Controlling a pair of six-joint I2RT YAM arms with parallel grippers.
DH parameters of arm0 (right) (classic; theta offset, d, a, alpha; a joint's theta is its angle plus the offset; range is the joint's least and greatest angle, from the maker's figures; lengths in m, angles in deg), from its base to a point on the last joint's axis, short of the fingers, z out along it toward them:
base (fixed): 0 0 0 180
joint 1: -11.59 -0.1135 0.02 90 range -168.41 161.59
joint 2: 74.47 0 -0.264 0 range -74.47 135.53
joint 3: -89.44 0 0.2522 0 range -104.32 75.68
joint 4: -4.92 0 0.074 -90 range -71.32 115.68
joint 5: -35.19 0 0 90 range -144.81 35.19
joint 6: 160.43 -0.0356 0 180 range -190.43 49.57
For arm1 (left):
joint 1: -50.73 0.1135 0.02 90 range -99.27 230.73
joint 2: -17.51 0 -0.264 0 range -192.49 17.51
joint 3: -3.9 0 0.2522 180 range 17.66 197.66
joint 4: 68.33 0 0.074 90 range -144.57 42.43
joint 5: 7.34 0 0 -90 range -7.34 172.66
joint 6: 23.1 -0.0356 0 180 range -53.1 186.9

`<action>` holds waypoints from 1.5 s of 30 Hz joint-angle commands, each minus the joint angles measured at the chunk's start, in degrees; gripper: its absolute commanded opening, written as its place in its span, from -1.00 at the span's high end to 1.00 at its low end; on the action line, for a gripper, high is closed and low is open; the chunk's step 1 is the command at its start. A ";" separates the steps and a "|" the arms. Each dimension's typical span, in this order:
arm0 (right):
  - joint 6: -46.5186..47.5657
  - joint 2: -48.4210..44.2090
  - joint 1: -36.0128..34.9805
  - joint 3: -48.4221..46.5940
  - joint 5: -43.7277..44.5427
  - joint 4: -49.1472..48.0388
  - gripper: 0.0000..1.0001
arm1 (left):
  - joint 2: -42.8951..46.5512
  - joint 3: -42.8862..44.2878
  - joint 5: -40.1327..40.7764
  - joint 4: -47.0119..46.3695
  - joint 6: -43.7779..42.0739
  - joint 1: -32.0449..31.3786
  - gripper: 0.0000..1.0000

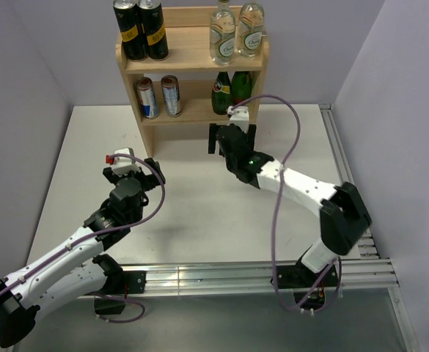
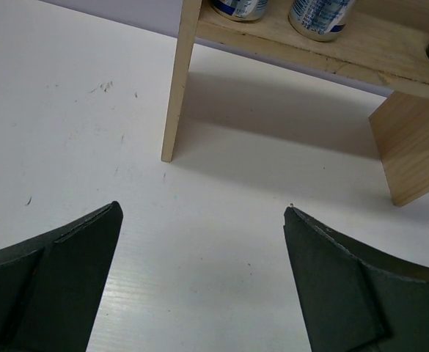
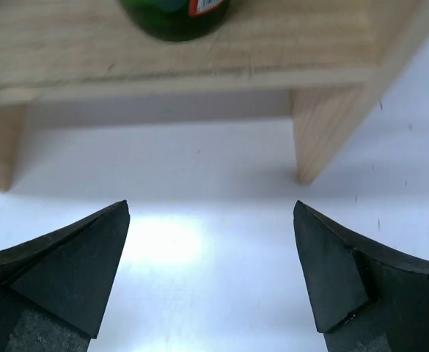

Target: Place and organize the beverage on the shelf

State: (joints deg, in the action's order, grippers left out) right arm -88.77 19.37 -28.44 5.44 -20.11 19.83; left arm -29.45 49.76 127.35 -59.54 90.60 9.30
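Note:
The pale wood shelf stands at the back of the table. Its top tier holds two black cans with yellow labels and two clear bottles. The tier below holds two silver cans and two green bottles. My right gripper is open and empty, well above the table just in front of the shelf's right half; its view shows a green bottle's base on the shelf board. My left gripper is open and empty, in front of the shelf's left leg.
White table with grey walls at left, back and right. A metal rail runs along the right edge. The right arm's purple cable loops up near the shelf's right side. The silver cans' bases show above the left gripper.

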 commanded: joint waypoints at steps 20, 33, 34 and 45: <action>-10.95 -54.97 -25.18 18.82 12.95 20.94 -1.00 | 3.28 7.00 0.31 9.88 5.82 -2.60 -0.99; 2.17 -55.79 -25.27 13.99 9.86 11.51 -1.00 | 6.09 26.52 -1.44 21.67 3.63 -3.83 -0.99; 2.35 -55.96 -25.18 14.16 9.69 10.99 -1.00 | 6.18 27.40 -1.44 22.11 3.37 -3.83 -0.99; 3.67 -57.37 -25.27 14.25 11.61 9.22 -1.00 | 6.18 28.90 -1.80 21.41 2.14 -3.83 -0.99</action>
State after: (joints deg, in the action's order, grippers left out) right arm -86.70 -37.65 -53.43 21.90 -10.23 31.50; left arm -22.76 76.51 126.41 -38.31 94.14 5.74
